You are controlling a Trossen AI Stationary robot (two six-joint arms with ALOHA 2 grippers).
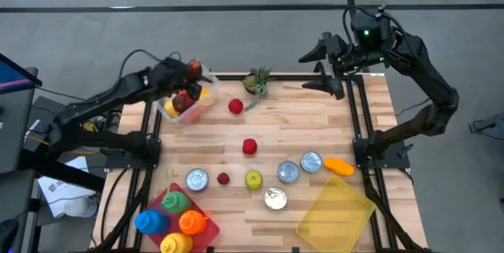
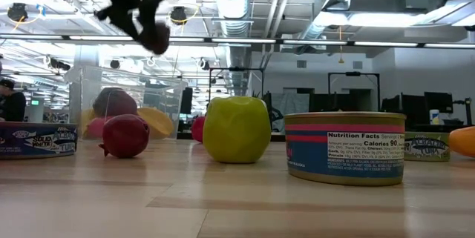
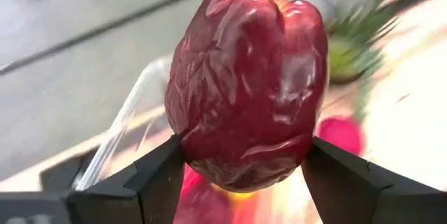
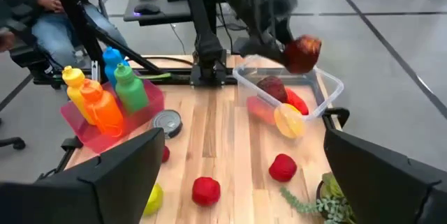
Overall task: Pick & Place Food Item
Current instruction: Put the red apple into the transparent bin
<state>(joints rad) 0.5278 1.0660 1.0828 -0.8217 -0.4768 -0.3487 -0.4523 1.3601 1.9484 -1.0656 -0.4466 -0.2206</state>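
Wrist-view claw [image 3: 241, 175] pinching red apple [image 3: 246, 81]

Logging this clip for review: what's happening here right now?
The left gripper is shut on a dark red apple, holding it in the air above the clear container at the table's far left corner. The container already holds other fruit. The right gripper waits open at the far right corner, holding nothing.
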